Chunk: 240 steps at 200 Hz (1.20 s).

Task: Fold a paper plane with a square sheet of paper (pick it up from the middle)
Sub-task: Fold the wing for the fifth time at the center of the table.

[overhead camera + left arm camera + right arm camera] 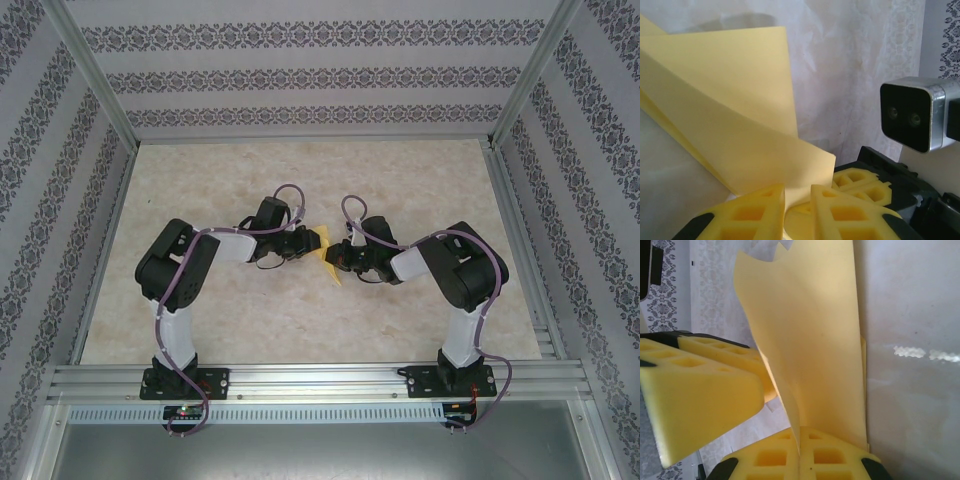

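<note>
The square sheet of paper, plain yellow and folded into layers, hangs above the table's middle between both grippers. My right gripper is shut on its lower edge, and the paper rises from the pinched fingers in a curl. My left gripper stands with a narrow gap between its yellow fingers; the folded paper dips into that gap and spreads up and left. In the top view the left gripper and right gripper nearly touch. The paper plane is still being folded.
The beige marbled table is walled by patterned panels on three sides. An aluminium rail carries the arm bases along the near edge. The right arm's wrist camera sits close to my left fingers.
</note>
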{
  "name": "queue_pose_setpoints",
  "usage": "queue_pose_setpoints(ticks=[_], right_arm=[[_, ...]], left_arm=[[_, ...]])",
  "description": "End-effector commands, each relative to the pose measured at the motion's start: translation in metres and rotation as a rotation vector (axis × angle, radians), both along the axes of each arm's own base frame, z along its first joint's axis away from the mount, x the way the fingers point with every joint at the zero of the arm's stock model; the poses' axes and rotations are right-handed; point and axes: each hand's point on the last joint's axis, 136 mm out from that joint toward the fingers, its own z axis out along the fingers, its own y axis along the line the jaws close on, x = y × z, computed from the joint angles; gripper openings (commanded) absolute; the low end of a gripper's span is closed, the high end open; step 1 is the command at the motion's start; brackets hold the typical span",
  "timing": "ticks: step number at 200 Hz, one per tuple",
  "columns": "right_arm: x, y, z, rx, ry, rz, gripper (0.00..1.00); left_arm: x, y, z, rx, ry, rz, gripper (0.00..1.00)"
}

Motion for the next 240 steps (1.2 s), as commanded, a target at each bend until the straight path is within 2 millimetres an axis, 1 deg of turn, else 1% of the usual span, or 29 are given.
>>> queue_pose_setpoints(ticks=[1, 17, 62, 75, 93, 116, 133, 163, 186, 201, 240], right_arm=[[-0.008, -0.015, -0.032, -0.085, 0.098, -0.032, 0.0], [-0.008, -0.015, -0.033, -0.089, 0.1, -0.032, 0.0], [-0.009, -0.016, -0.034, -0.093, 0.107, -0.03, 0.0], [-0.008, -0.015, -0.032, -0.09, 0.102, -0.027, 0.02], [-0.007, -0.015, -0.024, -0.082, 0.09, -0.023, 0.07], [-0.006, -0.01, -0.008, -0.059, 0.068, 0.006, 0.15], [-0.012, -0.006, 0.005, -0.042, 0.066, 0.05, 0.18], [-0.023, -0.013, 0.013, -0.099, 0.069, 0.086, 0.23], [-0.026, -0.014, 0.017, -0.105, 0.066, 0.097, 0.24], [-0.029, -0.016, 0.012, -0.118, 0.075, 0.105, 0.23], [-0.029, -0.021, -0.001, -0.156, 0.081, 0.097, 0.15]], left_arm=[[0.013, -0.003, 0.002, -0.022, -0.031, 0.01, 0.19], [0.012, -0.002, -0.005, -0.013, -0.019, 0.016, 0.18], [0.011, 0.002, -0.013, 0.02, -0.01, 0.018, 0.17], [0.011, 0.005, -0.018, 0.044, 0.002, 0.028, 0.17], [0.01, 0.009, -0.025, 0.075, 0.025, 0.039, 0.16], [0.008, 0.013, -0.033, 0.11, 0.053, 0.05, 0.16], [0.006, 0.017, -0.038, 0.14, 0.073, 0.062, 0.15], [0.003, 0.021, -0.047, 0.157, 0.092, 0.07, 0.15], [0.001, 0.022, -0.051, 0.165, 0.105, 0.075, 0.15], [0.001, 0.023, -0.052, 0.165, 0.111, 0.08, 0.15], [0.002, 0.022, -0.05, 0.166, 0.112, 0.075, 0.15]])
